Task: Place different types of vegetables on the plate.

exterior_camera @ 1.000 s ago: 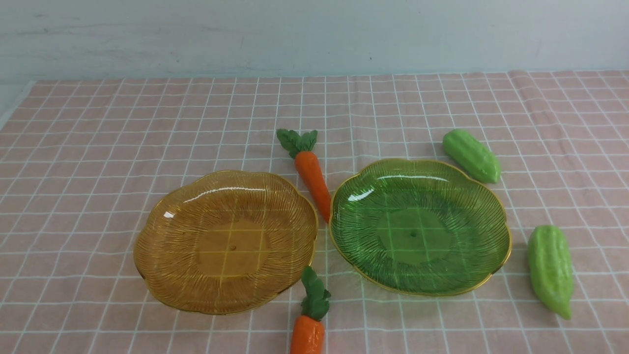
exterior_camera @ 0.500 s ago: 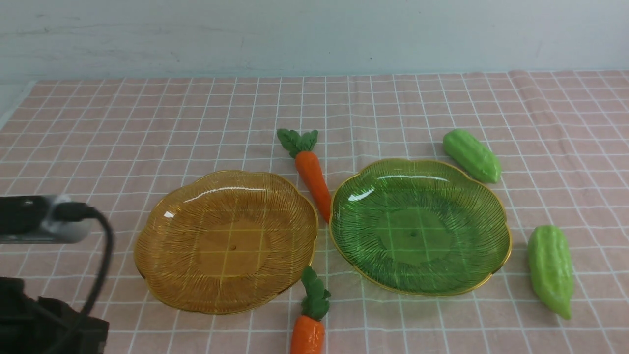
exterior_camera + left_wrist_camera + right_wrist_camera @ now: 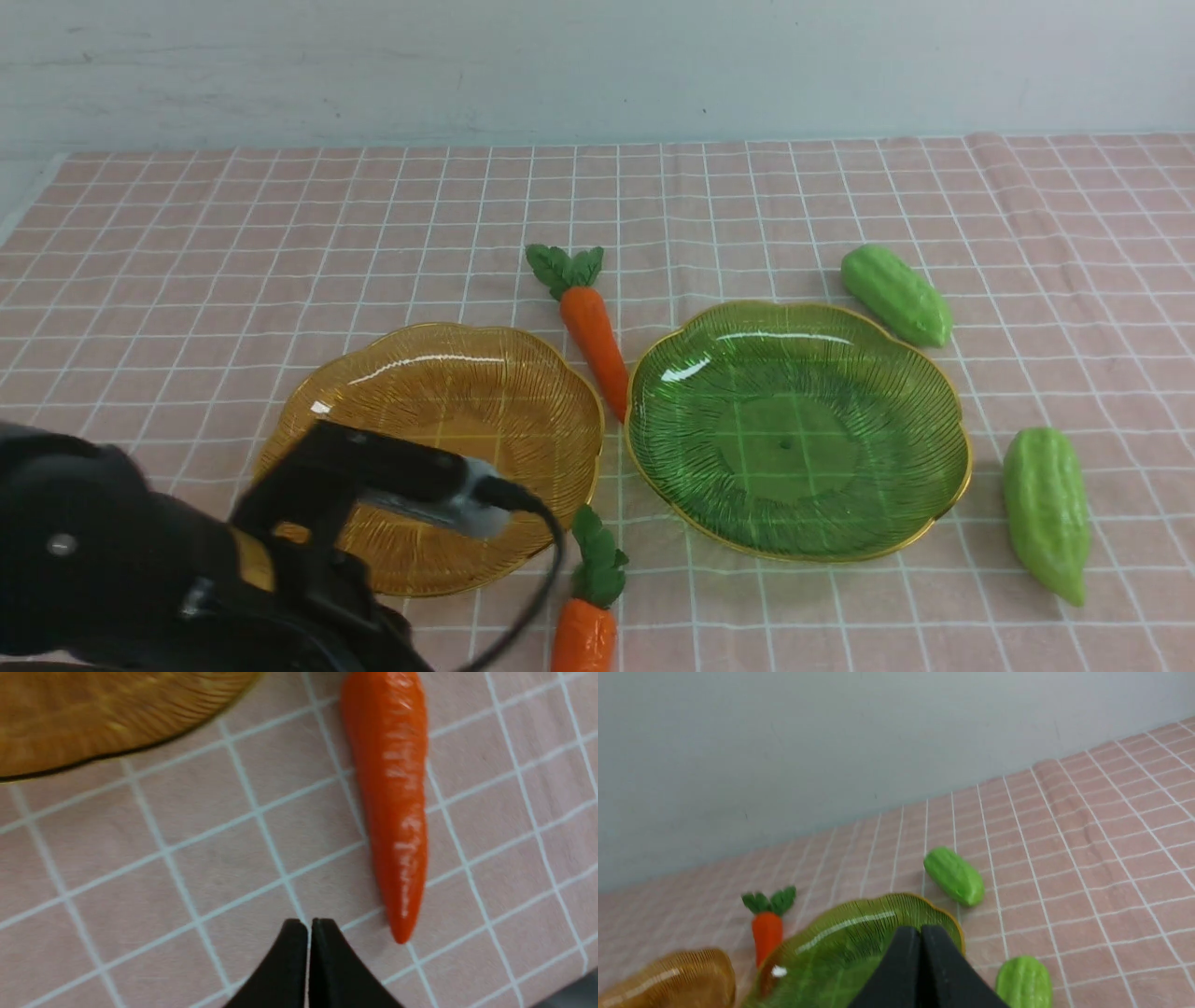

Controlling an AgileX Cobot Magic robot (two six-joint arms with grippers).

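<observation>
Two orange carrots lie between an amber plate [image 3: 448, 373] and a green plate [image 3: 794, 429]: the far carrot [image 3: 597, 336] and the near carrot [image 3: 586, 635]. Two light green gourds lie right of the green plate, the far gourd [image 3: 896, 294] and the near gourd [image 3: 1046, 509]. Both plates hold nothing. My left arm [image 3: 112, 560] covers the amber plate's near left edge. In the left wrist view my left gripper [image 3: 308, 926] is shut and empty, beside the near carrot's [image 3: 392, 788] tip. My right gripper [image 3: 920, 933] is shut and empty in the air short of the green plate.
A pink checked cloth [image 3: 280, 243] covers the table up to a pale wall [image 3: 597, 65]. The right wrist view also shows the far gourd [image 3: 955, 876], the near gourd [image 3: 1024, 982], the far carrot [image 3: 767, 926] and the amber plate [image 3: 677, 975].
My left arm has come into the front view from the lower left and moved right, over the amber plate's near edge. The vegetables and plates have not moved.
</observation>
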